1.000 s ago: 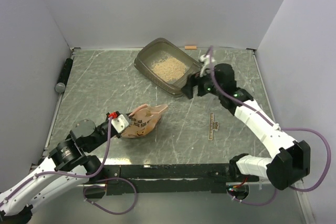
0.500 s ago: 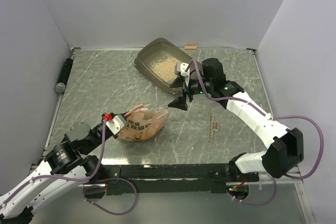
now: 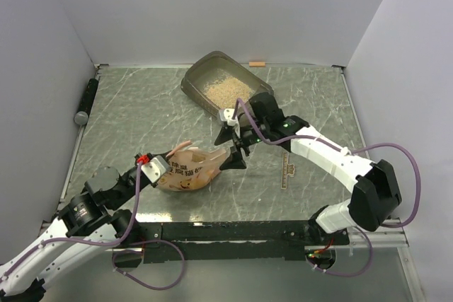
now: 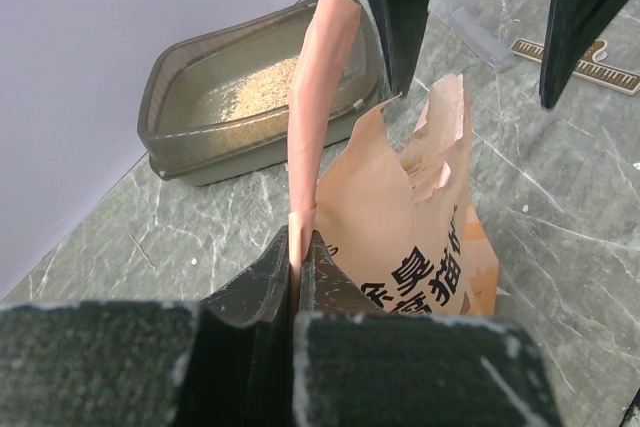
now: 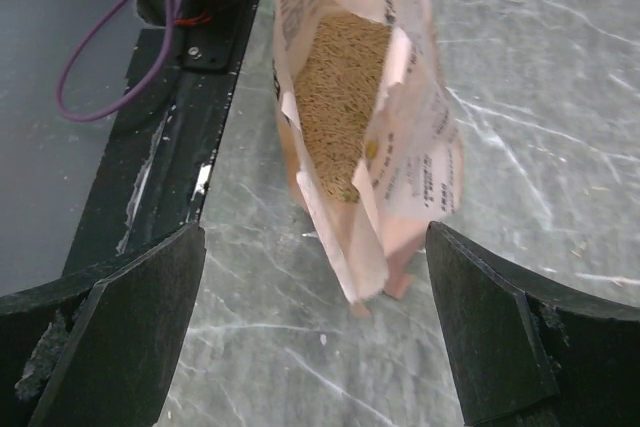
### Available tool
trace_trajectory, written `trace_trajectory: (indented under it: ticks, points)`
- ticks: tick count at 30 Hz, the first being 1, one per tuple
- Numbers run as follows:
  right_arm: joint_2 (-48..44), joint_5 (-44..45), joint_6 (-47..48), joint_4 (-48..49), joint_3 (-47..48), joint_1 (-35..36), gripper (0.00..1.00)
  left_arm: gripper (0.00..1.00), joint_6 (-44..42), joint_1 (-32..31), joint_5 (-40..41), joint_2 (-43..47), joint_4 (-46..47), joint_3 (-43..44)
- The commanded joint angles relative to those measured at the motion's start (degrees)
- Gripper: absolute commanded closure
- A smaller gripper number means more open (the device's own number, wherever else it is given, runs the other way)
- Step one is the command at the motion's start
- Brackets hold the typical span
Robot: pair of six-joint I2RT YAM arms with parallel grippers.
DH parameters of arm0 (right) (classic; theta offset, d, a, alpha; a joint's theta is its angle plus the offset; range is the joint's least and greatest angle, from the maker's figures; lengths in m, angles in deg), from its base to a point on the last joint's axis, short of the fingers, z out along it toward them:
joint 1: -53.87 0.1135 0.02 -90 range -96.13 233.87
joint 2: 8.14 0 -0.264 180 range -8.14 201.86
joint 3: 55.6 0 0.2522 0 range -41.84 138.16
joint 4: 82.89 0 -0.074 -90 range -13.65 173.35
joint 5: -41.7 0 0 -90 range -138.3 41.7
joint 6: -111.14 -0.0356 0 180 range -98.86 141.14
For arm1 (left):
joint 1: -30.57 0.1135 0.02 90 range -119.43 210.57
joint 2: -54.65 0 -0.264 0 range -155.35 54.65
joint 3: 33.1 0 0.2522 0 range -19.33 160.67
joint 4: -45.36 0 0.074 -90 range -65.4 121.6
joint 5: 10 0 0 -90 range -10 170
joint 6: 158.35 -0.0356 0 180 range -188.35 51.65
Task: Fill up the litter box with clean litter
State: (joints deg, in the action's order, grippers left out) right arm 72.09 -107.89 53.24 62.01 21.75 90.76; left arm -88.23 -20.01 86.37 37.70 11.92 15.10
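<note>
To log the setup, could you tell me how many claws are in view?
2: the left claw, shut on the pink bag; the right claw, open at its mouth.

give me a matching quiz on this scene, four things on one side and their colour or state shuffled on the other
Things
1. litter box
2. pink bag
3. left gripper
4. right gripper

States
a. open, facing the bag's mouth
b. grey-brown, a thin patch of litter on its floor
c. shut on a strip of the bag's torn top
d. torn open at the top, litter showing inside

Pairs: 1-b, 2-d, 3-c, 4-a
</note>
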Motion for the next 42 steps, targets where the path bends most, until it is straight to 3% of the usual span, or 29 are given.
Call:
trace_trajectory:
  ticks: [1,10,13,15,16,17,24,29,32,38,42]
  points:
    - [2.04,-0.09,1.74,4.55,1.27,2.22,0.03,0.99,-0.78,-0.21,1.54,2.36,14.85,6.34]
    - [6.34,2.02,-0.63,7.37,2.5,4.51,0.06,0.99,-0.16,-0.21,0.84,2.36,14.58,6.78]
    - [6.78,1.68,-1.33,7.9,2.76,5.04,0.16,0.99,-0.07,-0.21,0.75,2.36,14.59,7.14]
    - [7.4,1.41,-1.6,6.59,3.72,4.95,0.49,0.99,-0.25,-0.21,0.83,2.27,14.76,7.31]
    - [8.01,2.19,-1.86,6.14,4.25,4.95,0.86,0.99,-0.25,-0.21,0.75,2.19,14.76,7.57]
    - [7.93,2.81,-2.3,6.14,4.26,5.04,0.99,0.99,-0.25,-0.21,0.66,2.01,14.85,7.58]
    - [1.18,6.15,-5.37,12.72,-1.89,3.9,1.0,0.99,0.37,-0.21,-2.41,-0.45,18.45,8.45]
    - [-3.58,10.98,-4.33,10.8,-2.6,0.92,1.0,0.99,-3.05,-0.21,-5.93,-9.23,19.24,12.49]
    - [-6.21,10.04,-4.85,10.27,-4.0,-3.65,1.0,0.99,-6.65,-0.13,-5.93,-13.27,24.51,12.85]
    - [-14.21,10.99,-5.64,9.49,-8.57,-9.27,1.0,0.99,-5.71,2.24,-15.5,-23.12,26.0,18.21]
    - [-19.04,12.31,-6.34,9.39,-10.77,-11.13,1.0,0.99,-3.24,7.42,-23.41,-29.52,27.76,19.88]
